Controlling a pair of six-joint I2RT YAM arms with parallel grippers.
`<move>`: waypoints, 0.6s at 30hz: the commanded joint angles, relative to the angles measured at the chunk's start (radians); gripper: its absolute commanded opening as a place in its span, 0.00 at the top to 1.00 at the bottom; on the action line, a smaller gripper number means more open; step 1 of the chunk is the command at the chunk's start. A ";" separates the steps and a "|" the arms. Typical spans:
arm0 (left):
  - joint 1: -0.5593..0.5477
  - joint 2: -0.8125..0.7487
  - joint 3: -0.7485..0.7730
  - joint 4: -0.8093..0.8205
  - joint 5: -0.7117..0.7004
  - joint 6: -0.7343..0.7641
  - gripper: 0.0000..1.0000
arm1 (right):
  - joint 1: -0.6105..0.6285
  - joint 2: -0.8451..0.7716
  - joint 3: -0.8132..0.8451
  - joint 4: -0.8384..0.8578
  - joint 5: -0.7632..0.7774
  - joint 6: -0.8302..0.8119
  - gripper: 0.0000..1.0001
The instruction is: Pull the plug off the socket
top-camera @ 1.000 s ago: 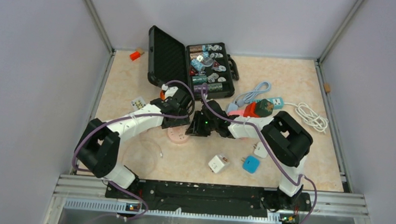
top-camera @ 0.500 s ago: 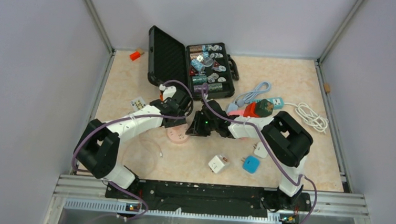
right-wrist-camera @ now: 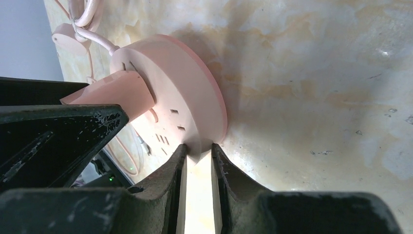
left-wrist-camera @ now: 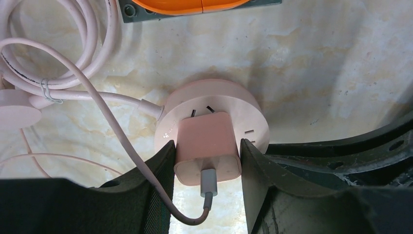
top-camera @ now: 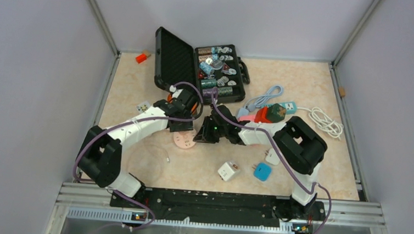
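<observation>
Quick update: compared with a second ago, the left gripper [left-wrist-camera: 207, 150] is closed in from a wide spread. Its fingers [left-wrist-camera: 163, 163] are now pressed against both sides of the square pink plastic plug [left-wrist-camera: 205, 134]. The right gripper [right-wrist-camera: 198, 155] is narrowed too, and the rim of the round pink plastic socket [right-wrist-camera: 187, 92] is pinched between its tips. From above, the left wrist is seen in about the same place, with about as much of the socket exposed.

So both holds look set, one to pull and one to anchor, and probably only the pull itself is left. The plug is seated in the socket's face on the marbled beige tabletop [left-wrist-camera: 316, 58], squarely between the left fingers. The thin pink cable [left-wrist-camera: 109, 122] is trailed out of its top. Whether the pins are lifted at all can't be told.
</observation>
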 commanded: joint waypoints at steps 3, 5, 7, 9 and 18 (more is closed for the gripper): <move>-0.009 -0.055 0.057 -0.031 0.017 0.073 0.71 | -0.005 0.030 -0.013 -0.072 0.130 -0.028 0.89; -0.006 -0.043 0.052 -0.032 -0.005 0.075 0.72 | -0.005 0.031 -0.013 -0.075 0.134 -0.031 0.89; -0.006 -0.023 0.048 -0.030 -0.027 0.074 0.72 | -0.002 0.032 -0.007 -0.086 0.141 -0.042 0.90; -0.007 -0.005 0.045 -0.028 -0.044 0.065 0.72 | 0.002 0.033 -0.004 -0.094 0.155 -0.051 0.90; -0.060 0.064 0.026 0.076 0.088 -0.023 0.72 | 0.003 0.049 0.008 -0.085 0.162 -0.063 0.90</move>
